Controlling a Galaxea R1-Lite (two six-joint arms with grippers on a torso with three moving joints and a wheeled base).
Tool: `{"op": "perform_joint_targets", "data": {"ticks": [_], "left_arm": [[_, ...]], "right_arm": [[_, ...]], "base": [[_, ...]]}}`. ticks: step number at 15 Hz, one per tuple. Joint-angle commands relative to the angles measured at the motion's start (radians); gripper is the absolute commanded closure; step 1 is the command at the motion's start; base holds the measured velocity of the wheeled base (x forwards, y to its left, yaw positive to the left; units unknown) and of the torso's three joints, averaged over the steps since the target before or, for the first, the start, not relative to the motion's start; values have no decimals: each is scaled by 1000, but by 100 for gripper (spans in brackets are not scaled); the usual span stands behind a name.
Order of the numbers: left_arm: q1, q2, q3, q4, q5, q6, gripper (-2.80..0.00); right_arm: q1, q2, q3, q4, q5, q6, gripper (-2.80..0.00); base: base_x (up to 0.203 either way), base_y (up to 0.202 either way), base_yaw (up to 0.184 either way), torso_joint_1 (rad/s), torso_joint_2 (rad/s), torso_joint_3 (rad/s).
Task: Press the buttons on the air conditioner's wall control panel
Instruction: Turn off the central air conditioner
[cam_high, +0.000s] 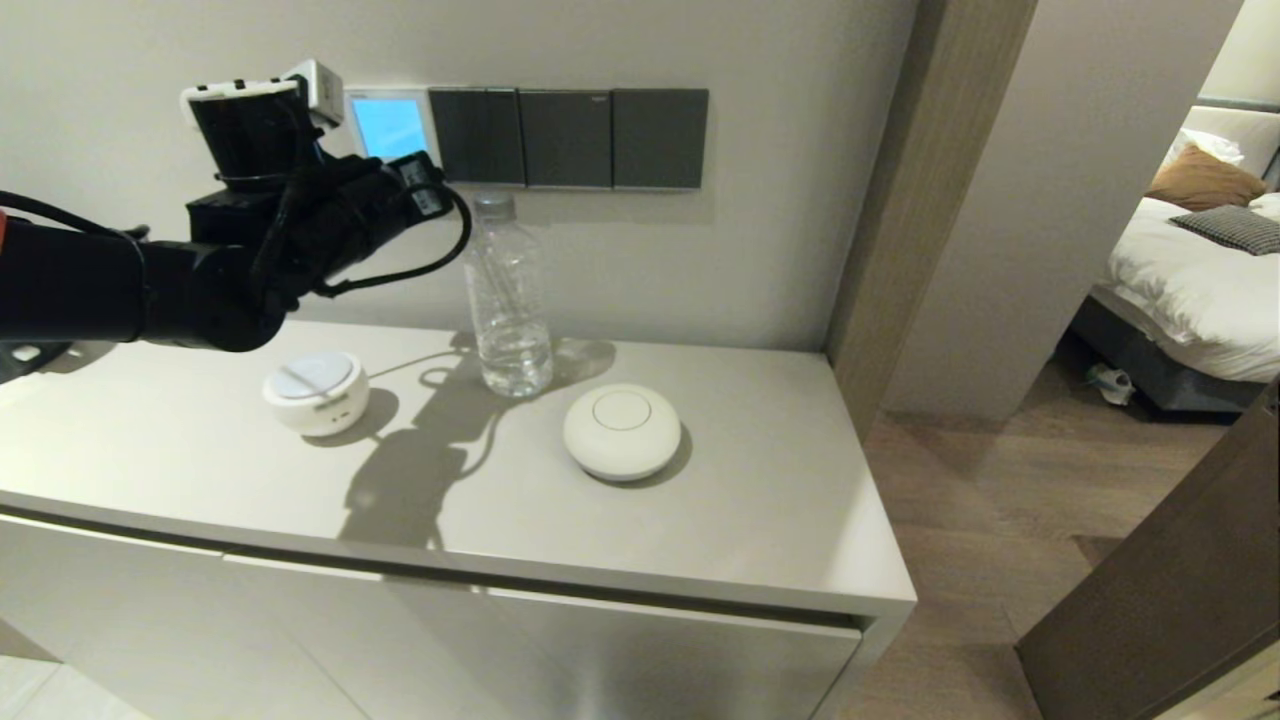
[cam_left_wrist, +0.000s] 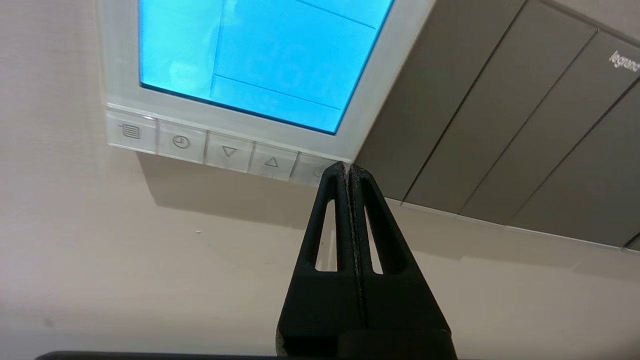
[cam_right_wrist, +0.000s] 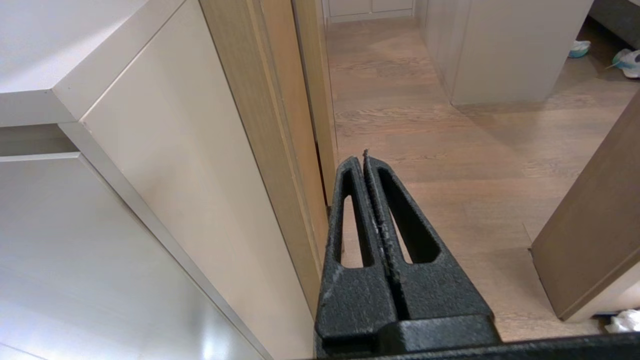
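Note:
The air conditioner's wall control panel (cam_high: 388, 125) is a white thermostat on the wall with a lit light-blue screen; it also shows in the left wrist view (cam_left_wrist: 120, 60). Its buttons (cam_left_wrist: 205, 147) run in a row along its lower edge: menu, clock, down, up, and a last key half hidden. My left gripper (cam_left_wrist: 347, 167) is shut and empty, its tips on that last key at the row's end beside the dark switch plates. In the head view the left gripper (cam_high: 425, 185) sits at the panel's lower corner. My right gripper (cam_right_wrist: 363, 160) is shut, parked low beside the cabinet, out of the head view.
Three dark grey switch plates (cam_high: 570, 138) sit right of the thermostat. On the cabinet top (cam_high: 760, 520) stand a clear water bottle (cam_high: 508, 295), a small white round device (cam_high: 316, 392) and a white dome device (cam_high: 622, 432). A doorway and bed (cam_high: 1190, 290) lie to the right.

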Motion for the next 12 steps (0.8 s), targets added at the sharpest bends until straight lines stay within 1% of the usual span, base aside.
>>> {"op": "perform_joint_targets", "data": {"ticks": [1,7,12], "left_arm": [[2,3,-2,-3,2,-2,0],[1,-42,27,-4,4,-2,0],[-1,-191,91,-3,-1,0,0]], "right_arm": [[0,0,3,0,0,0,0],[0,0,3,0,0,0,0],[0,0,3,0,0,0,0]], "base": [[0,0,0,0,0,0],[0,0,0,0,0,0],[0,0,0,0,0,0]]}}
